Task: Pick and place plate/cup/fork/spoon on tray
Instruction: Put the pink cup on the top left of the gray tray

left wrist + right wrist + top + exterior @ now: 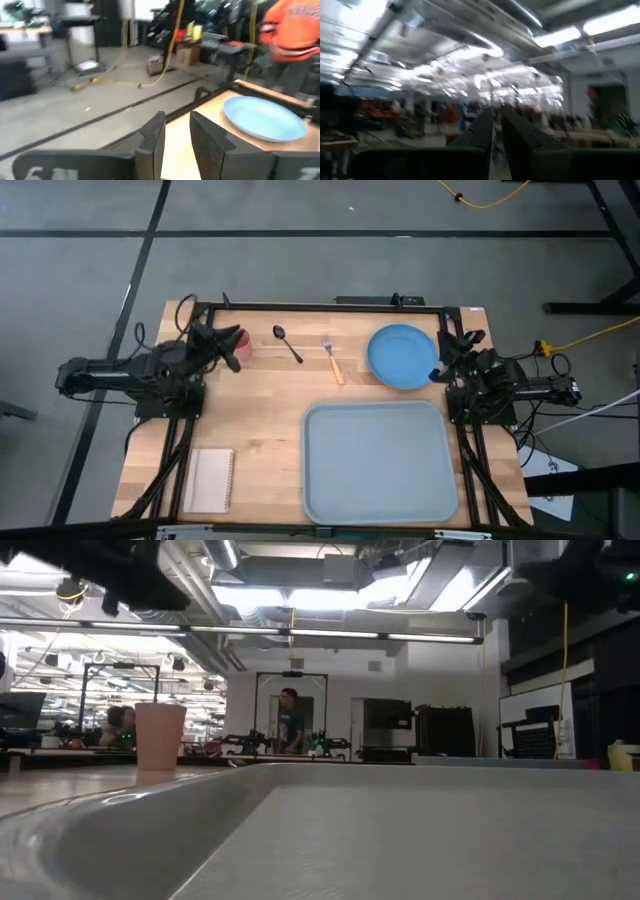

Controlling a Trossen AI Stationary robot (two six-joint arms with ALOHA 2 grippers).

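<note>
Overhead is showing the flat round plate [402, 356] sitting on the wooden worktop [270, 400] above the tray [378, 462]; left gripper [228, 346], jaws nearly closed and holding nothing, is hovering by the cup [243, 345]; right gripper [447, 356] looks likewise.

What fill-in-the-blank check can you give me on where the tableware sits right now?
1. The tray holds ____ of the tableware items.
2. The fork lies between the spoon and the ____.
3. The left gripper is over the pink-red ____.
4. The white notepad lies to the tray's ____ in the high view.

Missing words: none; plate; cup; left.
</note>
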